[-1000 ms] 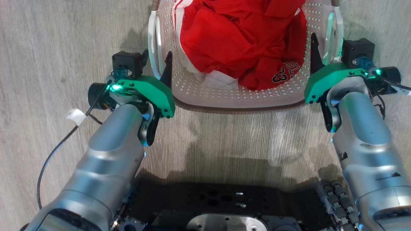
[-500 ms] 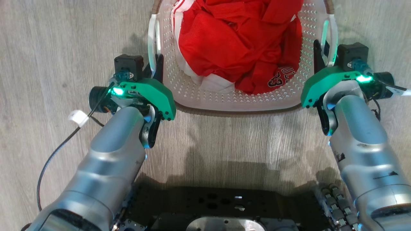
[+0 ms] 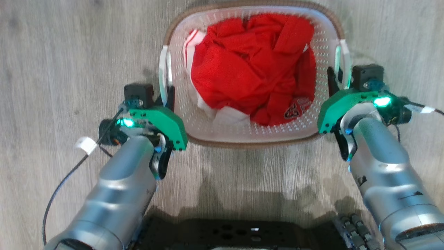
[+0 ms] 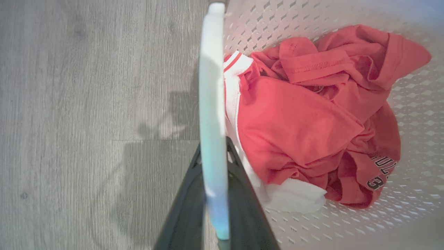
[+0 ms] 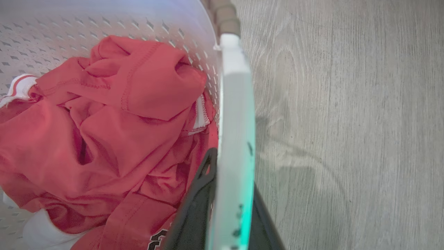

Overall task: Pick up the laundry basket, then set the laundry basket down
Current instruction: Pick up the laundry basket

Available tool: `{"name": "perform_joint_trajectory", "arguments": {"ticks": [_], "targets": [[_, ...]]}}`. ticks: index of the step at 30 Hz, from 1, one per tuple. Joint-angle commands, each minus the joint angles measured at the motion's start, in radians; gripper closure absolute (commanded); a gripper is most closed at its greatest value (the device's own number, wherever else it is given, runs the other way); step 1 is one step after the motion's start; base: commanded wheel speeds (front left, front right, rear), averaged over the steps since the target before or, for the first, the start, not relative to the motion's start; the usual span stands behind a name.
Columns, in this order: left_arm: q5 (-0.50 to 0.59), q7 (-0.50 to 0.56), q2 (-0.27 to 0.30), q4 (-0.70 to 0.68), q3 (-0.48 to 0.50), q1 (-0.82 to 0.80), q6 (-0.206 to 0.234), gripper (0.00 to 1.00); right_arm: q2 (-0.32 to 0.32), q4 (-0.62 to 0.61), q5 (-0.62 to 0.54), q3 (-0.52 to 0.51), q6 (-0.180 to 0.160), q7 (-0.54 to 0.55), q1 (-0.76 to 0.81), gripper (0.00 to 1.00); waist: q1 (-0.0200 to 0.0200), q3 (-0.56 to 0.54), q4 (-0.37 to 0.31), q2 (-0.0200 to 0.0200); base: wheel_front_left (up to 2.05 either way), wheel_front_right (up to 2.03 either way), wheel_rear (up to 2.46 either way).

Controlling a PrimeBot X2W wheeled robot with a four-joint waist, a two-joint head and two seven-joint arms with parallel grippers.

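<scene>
The left gripper [image 3: 169, 98] clenches the left handle [image 3: 162, 69], and the right gripper [image 3: 333, 79] clenches the right handle [image 3: 344, 52]. Each handle runs near-to-far between the fingers. The laundry basket [image 3: 242, 143] spans between them, equally near both arms, with red clothes [image 3: 249, 69] inside. Whether it touches the wood floor [image 3: 69, 52] is unclear.

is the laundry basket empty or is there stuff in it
Not empty. The laundry basket holds a crumpled pile of red clothing with white trim, covering most of its bottom in the head view.
</scene>
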Motion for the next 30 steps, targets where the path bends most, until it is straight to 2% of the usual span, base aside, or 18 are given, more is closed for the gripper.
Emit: {"name": "perform_joint_trajectory", "arguments": {"ticks": [1,9,17,30], "targets": [[-0.009,-0.007,0.028,0.002,0.014,0.038,0.000,1.00,0.013,-0.001,0.009,0.021,-0.002,-0.012,0.052,1.00,0.0000,-0.032,-0.006,-0.0001,0.00,0.00,0.00],[-0.068,-0.007,0.028,0.083,-0.034,0.088,-0.010,1.00,0.013,0.123,0.094,0.109,-0.002,-0.012,0.063,1.00,0.0000,-0.147,-0.023,-0.0001,0.00,0.00,0.00],[-0.179,0.004,0.028,0.157,-0.124,0.150,-0.025,1.00,0.013,0.222,0.218,0.273,-0.002,0.016,0.105,1.00,0.0000,-0.286,-0.032,-0.0001,0.00,0.00,0.00],[-0.293,0.040,0.028,0.225,-0.218,0.244,-0.034,1.00,0.013,0.240,0.377,0.427,-0.002,0.096,0.216,1.00,0.0000,-0.478,-0.054,-0.0001,0.00,0.00,0.00]]}}
